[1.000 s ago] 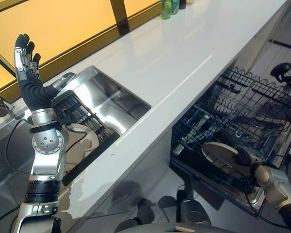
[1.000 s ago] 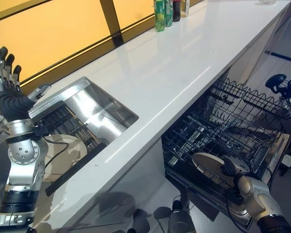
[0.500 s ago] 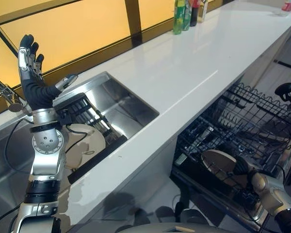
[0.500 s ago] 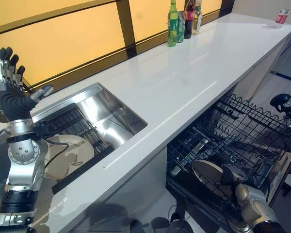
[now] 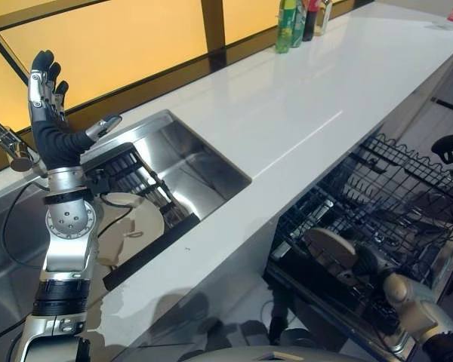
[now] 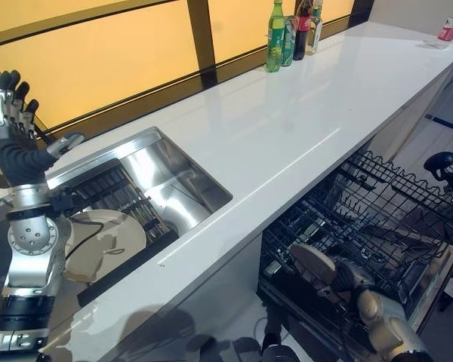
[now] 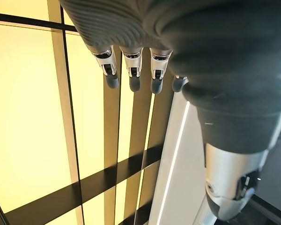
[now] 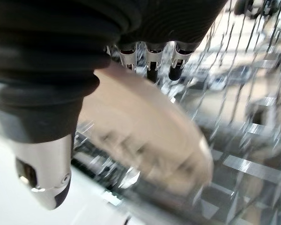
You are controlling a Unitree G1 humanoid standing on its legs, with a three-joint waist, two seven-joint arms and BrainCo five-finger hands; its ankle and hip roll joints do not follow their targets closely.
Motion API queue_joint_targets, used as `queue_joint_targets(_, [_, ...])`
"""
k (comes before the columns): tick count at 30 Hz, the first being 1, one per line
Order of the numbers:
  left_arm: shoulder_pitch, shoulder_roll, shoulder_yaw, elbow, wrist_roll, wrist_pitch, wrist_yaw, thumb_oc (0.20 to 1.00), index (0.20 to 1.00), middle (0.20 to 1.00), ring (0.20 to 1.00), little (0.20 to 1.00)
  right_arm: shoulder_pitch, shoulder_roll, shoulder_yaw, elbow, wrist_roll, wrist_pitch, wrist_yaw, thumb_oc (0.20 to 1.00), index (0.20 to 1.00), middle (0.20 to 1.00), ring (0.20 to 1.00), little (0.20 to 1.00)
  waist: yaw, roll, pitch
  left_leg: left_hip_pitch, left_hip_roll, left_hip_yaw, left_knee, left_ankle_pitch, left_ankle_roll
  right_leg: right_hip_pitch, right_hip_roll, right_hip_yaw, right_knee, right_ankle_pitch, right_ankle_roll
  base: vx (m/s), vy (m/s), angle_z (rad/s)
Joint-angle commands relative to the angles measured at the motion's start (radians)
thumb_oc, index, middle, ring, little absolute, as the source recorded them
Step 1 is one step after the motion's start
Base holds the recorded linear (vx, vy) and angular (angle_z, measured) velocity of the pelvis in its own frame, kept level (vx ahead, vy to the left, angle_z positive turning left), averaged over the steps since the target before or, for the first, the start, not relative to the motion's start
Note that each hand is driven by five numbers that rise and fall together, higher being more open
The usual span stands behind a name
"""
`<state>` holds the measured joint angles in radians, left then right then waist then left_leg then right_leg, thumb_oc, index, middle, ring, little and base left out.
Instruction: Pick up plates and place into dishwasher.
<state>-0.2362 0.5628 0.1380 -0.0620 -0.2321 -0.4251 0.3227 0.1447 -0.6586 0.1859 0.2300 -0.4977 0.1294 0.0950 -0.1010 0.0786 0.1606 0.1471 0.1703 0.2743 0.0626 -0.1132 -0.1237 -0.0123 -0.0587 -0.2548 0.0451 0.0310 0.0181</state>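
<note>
Your right hand [image 6: 346, 277] has opened and is letting go of its plate [image 6: 312, 262] in the rack [image 5: 377, 207], and the plate now tilts more on edge. The wrist view shows what the eyes hide: fingers [image 8: 148, 63] and thumb spread open around it. Your left hand [image 5: 47, 113] stays raised, fingers straight, above a second plate [image 6: 106, 243] in the sink [image 5: 200, 162].

No text, number or sign can be read. The bottles [image 6: 291, 32] at about one o'clock on the counter [image 6: 287, 128] and the small can [image 6: 447, 30] toward two o'clock carry labels too small to make out.
</note>
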Motion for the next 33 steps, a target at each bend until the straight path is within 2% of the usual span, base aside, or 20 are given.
queue_joint_targets(1, [0.024, 0.070, 0.015, -0.050, -0.030, -0.040, -0.013, 1.000, 1.000, 1.000, 1.000, 1.000, -0.006, 0.003, -0.018, -0.095, 0.027, -0.041, -0.025, 1.000, 1.000, 1.000, 1.000, 1.000, -0.022, -0.043, -0.025, -0.140, 0.008, 0.019, -0.043, 0.161, 0.002, 0.096, -0.041, 0.063, 0.034, -0.133, 0.077, 0.03, 0.000, 0.00])
queue_joint_targets(9, [0.045, 0.061, 0.027, -0.045, -0.016, -0.048, 0.004, 1.000, 1.000, 1.000, 1.000, 1.000, -0.002, -0.023, -0.148, -0.203, 0.108, -0.020, -0.138, 1.000, 1.000, 1.000, 1.000, 1.000, -0.039, -0.037, -0.022, -0.131, 0.008, 0.026, -0.042, 0.158, 0.003, 0.091, -0.037, 0.077, 0.042, -0.132, 0.076, 0.01, 0.006, -0.02])
queue_joint_targets(17, [0.110, 0.047, 0.089, -0.066, -0.032, -0.053, -0.018, 1.000, 1.000, 1.000, 1.000, 1.000, 0.029, -0.054, -0.287, -0.297, 0.115, -0.048, -0.157, 1.000, 1.000, 1.000, 1.000, 1.000, -0.049, -0.029, -0.025, -0.123, 0.007, 0.040, -0.043, 0.155, 0.003, 0.086, -0.037, 0.090, 0.049, -0.137, 0.072, 0.02, 0.024, -0.09])
queue_joint_targets(21, [0.117, 0.036, 0.095, -0.061, -0.025, -0.047, -0.012, 1.000, 1.000, 1.000, 1.000, 1.000, 0.014, -0.066, -0.337, -0.333, 0.183, -0.085, -0.223, 1.000, 1.000, 1.000, 1.000, 1.000, -0.056, -0.022, -0.029, -0.114, 0.006, 0.044, -0.043, 0.154, 0.002, 0.089, -0.037, 0.096, 0.052, -0.139, 0.070, 0.03, 0.025, -0.02])
queue_joint_targets(28, [0.146, 0.018, 0.115, -0.052, 0.003, -0.059, 0.013, 1.000, 1.000, 1.000, 1.000, 1.000, 0.001, -0.053, -0.410, -0.441, 0.273, -0.171, -0.279, 1.000, 1.000, 1.000, 1.000, 1.000, -0.064, -0.001, -0.035, -0.103, 0.004, 0.055, -0.045, 0.151, 0.002, 0.086, -0.040, 0.107, 0.061, -0.147, 0.069, 0.02, 0.046, -0.04])
queue_joint_targets(32, [0.164, 0.020, 0.138, -0.039, 0.033, -0.014, 0.051, 1.000, 1.000, 1.000, 1.000, 1.000, -0.015, -0.037, -0.420, -0.473, 0.306, -0.212, -0.273, 1.000, 1.000, 1.000, 1.000, 1.000, -0.059, 0.002, -0.045, -0.093, 0.000, 0.060, -0.055, 0.154, 0.002, 0.092, -0.041, 0.105, 0.060, -0.151, 0.068, 0.00, 0.027, -0.10])
queue_joint_targets(33, [0.168, 0.021, 0.146, -0.029, 0.041, 0.025, 0.056, 1.000, 1.000, 1.000, 1.000, 1.000, -0.022, -0.036, -0.417, -0.477, 0.307, -0.221, -0.271, 1.000, 1.000, 1.000, 1.000, 1.000, -0.053, 0.002, -0.049, -0.092, -0.001, 0.058, -0.057, 0.155, 0.002, 0.093, -0.041, 0.101, 0.059, -0.153, 0.067, 0.00, 0.000, 0.00])
